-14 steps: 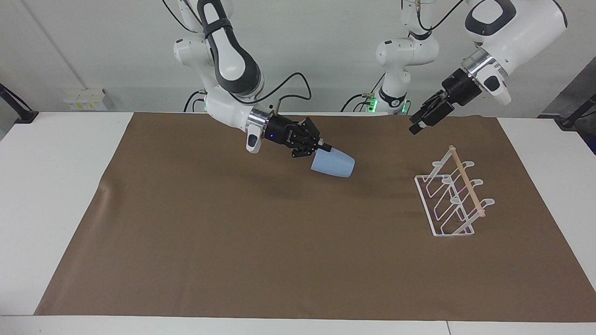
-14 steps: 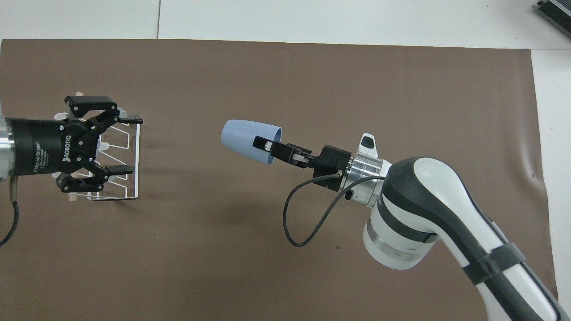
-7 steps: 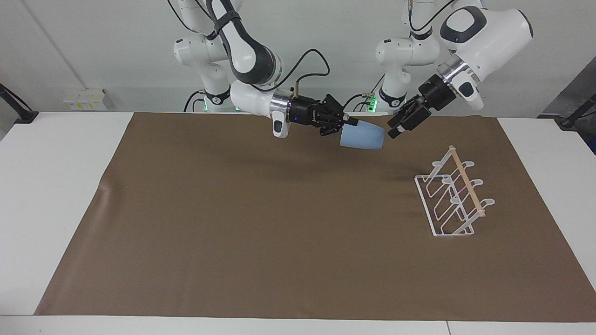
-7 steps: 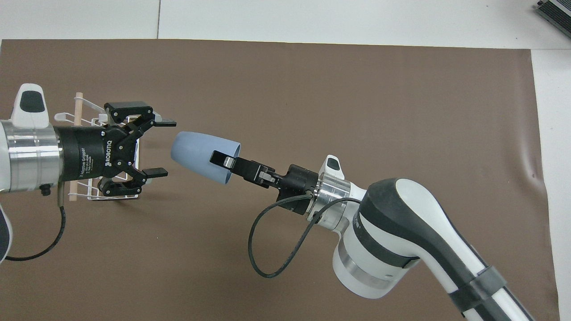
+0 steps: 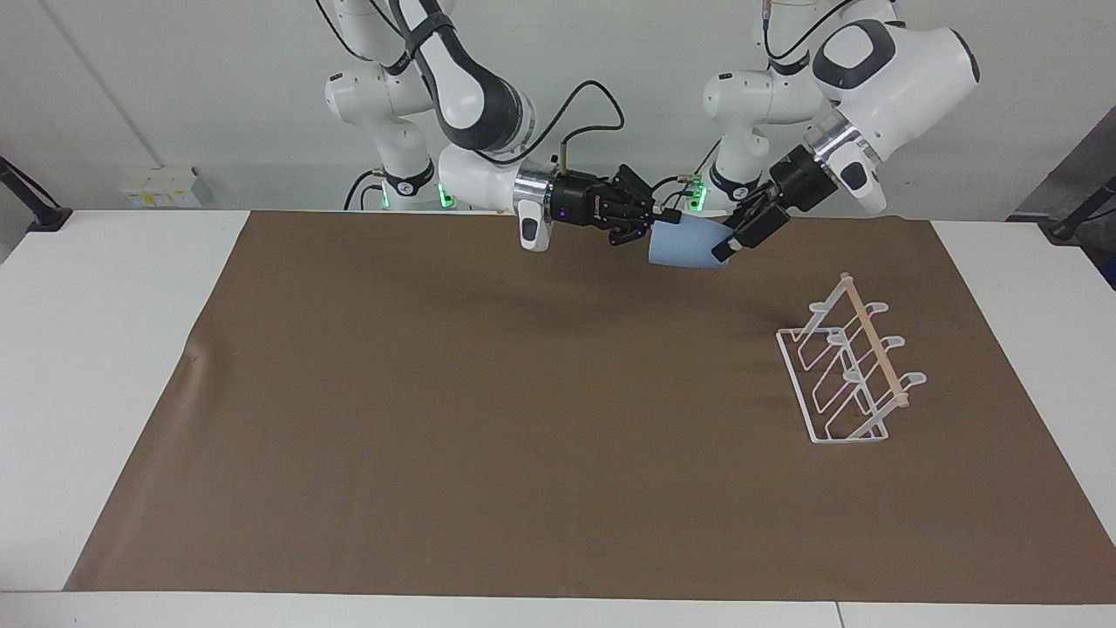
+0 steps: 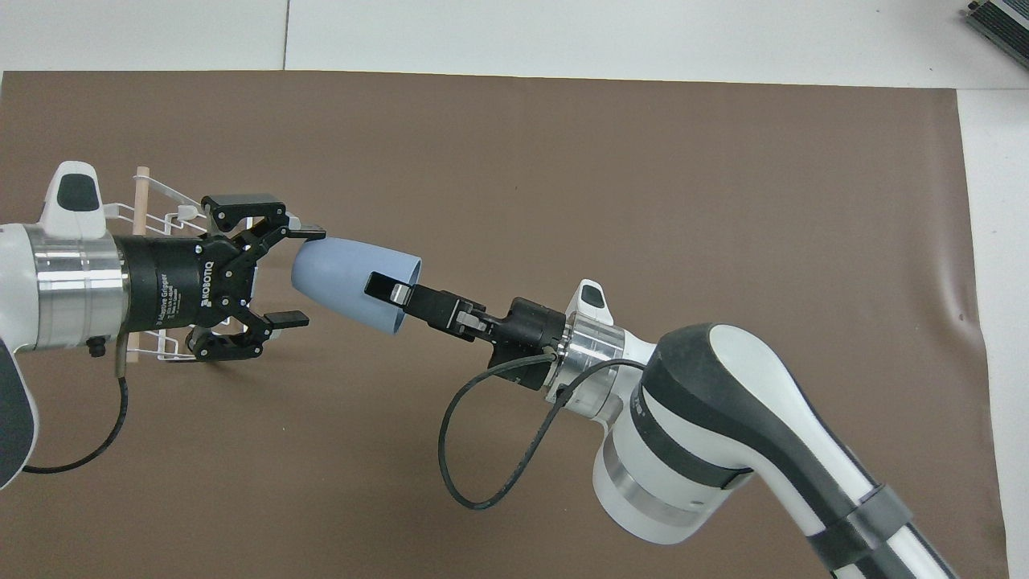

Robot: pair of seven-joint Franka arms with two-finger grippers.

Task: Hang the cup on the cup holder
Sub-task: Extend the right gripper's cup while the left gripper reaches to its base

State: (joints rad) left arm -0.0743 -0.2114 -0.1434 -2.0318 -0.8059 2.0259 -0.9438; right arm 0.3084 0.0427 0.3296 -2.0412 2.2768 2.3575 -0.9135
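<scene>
My right gripper (image 5: 656,228) (image 6: 392,291) is shut on the rim of the light-blue cup (image 5: 684,247) (image 6: 346,276). It holds the cup in the air on its side, closed end toward the left gripper. My left gripper (image 5: 731,241) (image 6: 299,277) is open. Its fingers stand on either side of the cup's closed end; I cannot tell whether they touch it. The white wire cup holder (image 5: 850,371) with its wooden rod stands empty on the mat toward the left arm's end. In the overhead view the left gripper covers most of the cup holder (image 6: 153,191).
A brown mat (image 5: 523,419) (image 6: 643,161) covers most of the white table (image 5: 105,349). A dark object (image 6: 1001,20) lies at the table's far corner toward the right arm's end.
The right arm has lifted the cup and carried it toward the left arm's end. The left gripper has swung away from over the cup holder to meet the cup's closed end.
</scene>
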